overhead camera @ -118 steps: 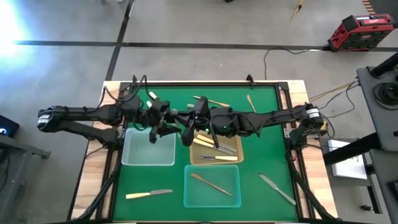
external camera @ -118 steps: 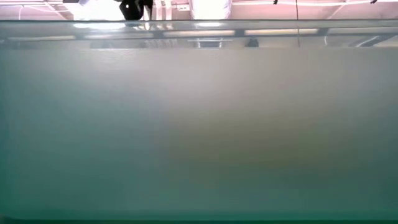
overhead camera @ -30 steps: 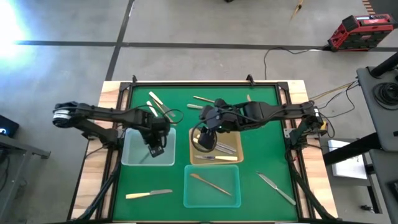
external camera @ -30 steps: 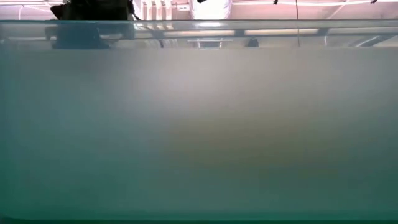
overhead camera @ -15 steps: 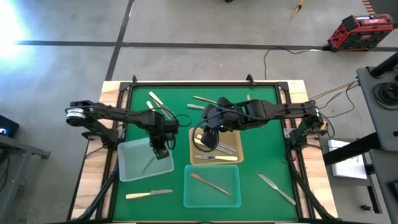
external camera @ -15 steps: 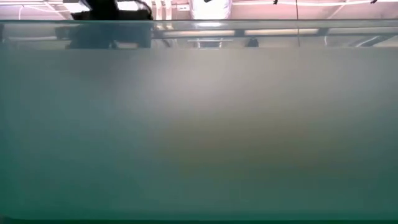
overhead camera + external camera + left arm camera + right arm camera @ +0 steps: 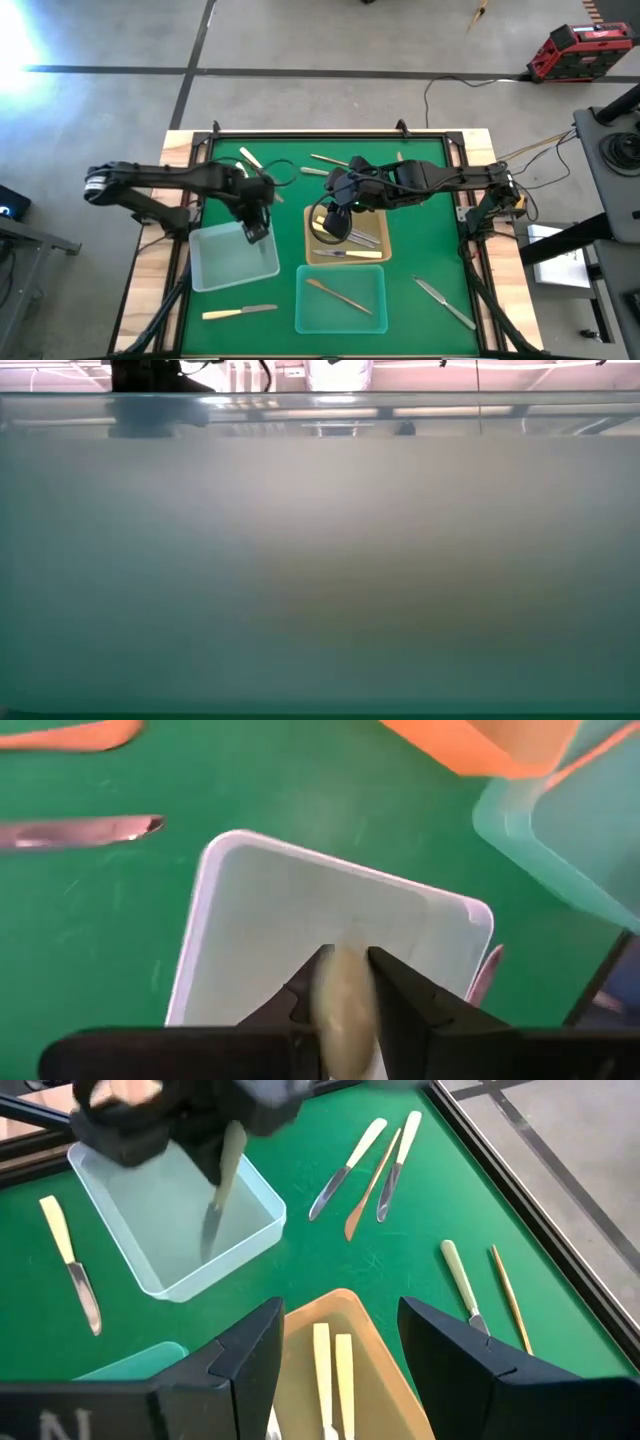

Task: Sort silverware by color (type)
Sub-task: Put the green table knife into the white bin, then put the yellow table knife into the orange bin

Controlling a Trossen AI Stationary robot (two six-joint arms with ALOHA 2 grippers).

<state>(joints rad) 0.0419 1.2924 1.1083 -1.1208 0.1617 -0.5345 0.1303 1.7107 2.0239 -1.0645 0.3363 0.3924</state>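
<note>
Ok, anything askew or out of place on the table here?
Yes: the clear tray below the left gripper sits rotated against the green mat's edges, while the tan tray and teal tray lie square.

Even, bright overhead light; white glare floods the floor [image 7: 20, 40] at the high view's upper left. The low view is a blurred teal-grey haze. The left gripper [image 7: 215, 1140] smears with motion blur.

A workshop or robotics lab floor

We are looking down on a wooden-edged table [image 7: 150, 270] with a green mat [image 7: 430, 230], standing on a bare grey concrete floor [image 7: 300, 40] crossed by dark lines; a red tool case [image 7: 583, 50] is sitting on the floor, cables [image 7: 440, 90] are trailing across it, and grey equipment stands [image 7: 610, 150] are flanking the table
</note>
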